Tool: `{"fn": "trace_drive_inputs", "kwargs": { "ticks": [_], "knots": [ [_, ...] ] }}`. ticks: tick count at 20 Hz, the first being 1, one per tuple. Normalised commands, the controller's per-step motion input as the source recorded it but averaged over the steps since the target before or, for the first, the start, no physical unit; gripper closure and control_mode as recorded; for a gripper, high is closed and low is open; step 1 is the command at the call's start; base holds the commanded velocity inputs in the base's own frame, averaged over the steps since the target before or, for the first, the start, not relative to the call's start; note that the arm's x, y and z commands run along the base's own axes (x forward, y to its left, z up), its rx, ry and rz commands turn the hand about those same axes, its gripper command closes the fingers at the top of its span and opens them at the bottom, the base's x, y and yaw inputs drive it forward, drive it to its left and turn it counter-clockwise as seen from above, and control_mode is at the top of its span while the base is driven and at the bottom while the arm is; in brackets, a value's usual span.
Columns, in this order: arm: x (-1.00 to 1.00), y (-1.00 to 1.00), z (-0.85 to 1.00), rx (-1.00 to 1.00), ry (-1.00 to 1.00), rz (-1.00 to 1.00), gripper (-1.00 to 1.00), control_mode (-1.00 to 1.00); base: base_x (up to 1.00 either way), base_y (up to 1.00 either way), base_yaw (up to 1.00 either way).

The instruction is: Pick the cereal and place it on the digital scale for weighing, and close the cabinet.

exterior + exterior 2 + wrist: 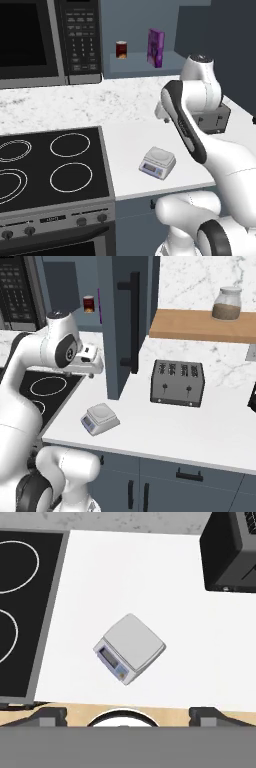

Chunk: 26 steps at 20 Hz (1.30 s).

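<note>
Cereal (155, 47): upright on the open cabinet's shelf, just right of a dark red can (121, 49), picture side facing sideways toward the can; untouched.
Long axis: vertical, the box standing on its short end, thin edge turned partly toward the arm.
Digital scale (129, 648): on the white worktop (175, 637) between the stove (50, 165) and the black toaster (177, 382); top plate bare, display side toward the worktop's front edge.
Cabinet (117, 321): door swung wide open, standing edge-on in the right base view, black bar handle facing the toaster side.
Gripper (127, 712): jaws spread wide, nothing between them; aimed straight down over the worktop, directly above the scale.
Key relation: cereal well above and behind the jaws, far back on the shelf; scale right under them. Judged next need: lifting and tipping the hand from downward to forward, then reaching into the shelf toward the box's narrow sides.
Risk, as a judgement: can close beside the box, open door near the reach path.
Progress: nothing weighed, door not shut.
</note>
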Motion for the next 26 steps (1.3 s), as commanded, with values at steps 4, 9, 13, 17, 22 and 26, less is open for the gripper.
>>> {"fn": "trace_drive_inputs", "kwargs": {
  "ticks": [4, 9, 13, 17, 22, 26],
  "knots": [
    [-0.29, 0.00, 0.19, -0.01, -0.22, 0.00, -1.00, -1.00, 0.00, 0.00, 0.00],
    [-0.22, 0.00, 0.33, 0.00, -0.30, 0.01, -1.00, -1.00, 0.00, 0.00, 0.00],
    [-0.14, 0.00, 0.56, 0.00, -0.28, 0.01, -1.00, -1.00, 0.00, 0.00, 0.00],
    [-0.02, 0.00, 0.72, 0.00, -0.20, 0.02, -1.00, -1.00, 0.00, 0.00, 0.00],
    [-0.08, 0.00, 0.69, 0.00, -0.23, 0.05, -1.00, -1.00, 0.00, 0.00, 0.00],
    [-0.16, -0.06, 0.50, 0.03, -0.29, 0.04, -1.00, -1.00, 0.00, 0.00, 0.00]
  ]
}}
